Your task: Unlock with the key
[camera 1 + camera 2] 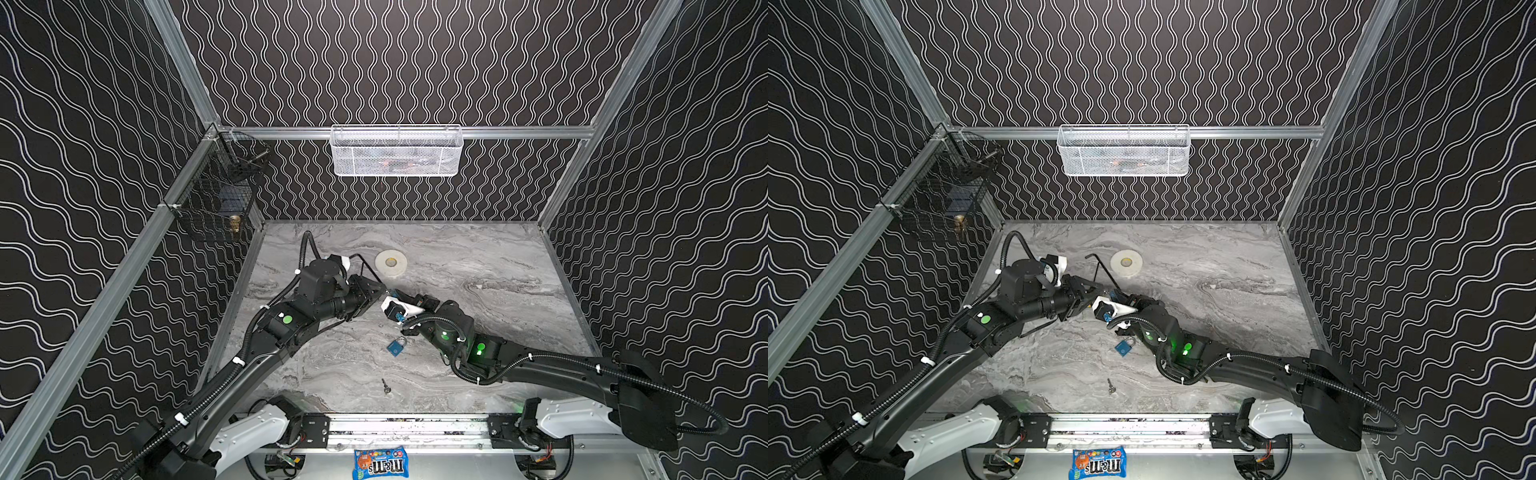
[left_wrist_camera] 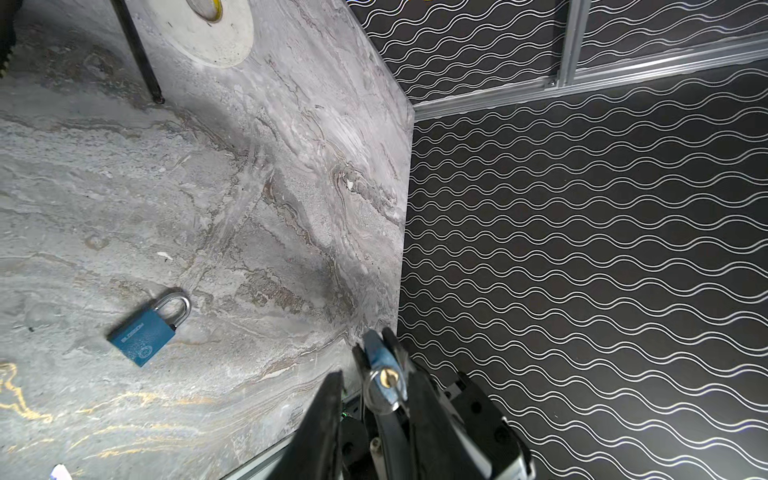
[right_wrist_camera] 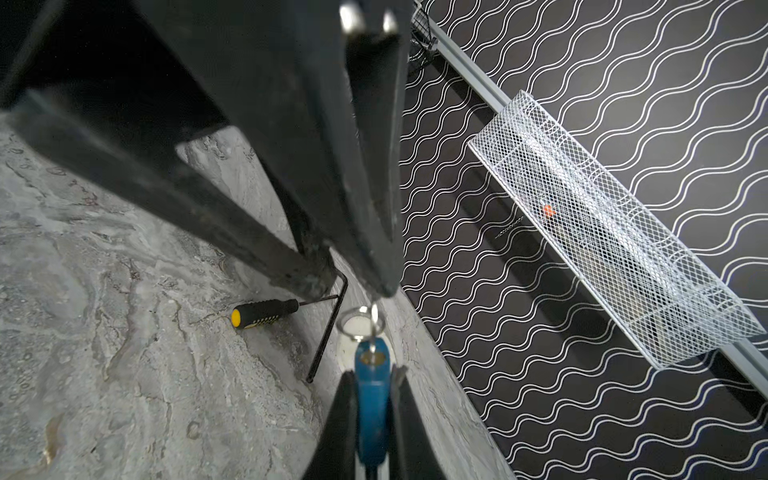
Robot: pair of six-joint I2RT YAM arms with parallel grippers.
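My right gripper [image 3: 372, 374] is shut on a blue padlock [image 3: 372, 407], held with its brass keyhole facing my left gripper [image 2: 374, 374]. A silver key [image 3: 375, 328] with a ring sits in that keyhole and also shows in the left wrist view as the key [image 2: 388, 376]. The left jaws stand apart around the key and ring. One finger [image 2: 332, 399] is clear of the ring, and the other finger [image 2: 424, 399] is close beside it. In both top views the left gripper [image 1: 380, 291] and right gripper [image 1: 399, 296] meet tip to tip above mid-table.
A second blue padlock [image 1: 397, 346] and a loose key [image 1: 386, 386] lie on the marble table [image 1: 478, 374]. A white tape roll [image 1: 390, 262], black hex key [image 1: 1100, 266] and screwdriver [image 3: 264, 312] lie behind. A white mesh basket [image 1: 397, 151] hangs on the back wall.
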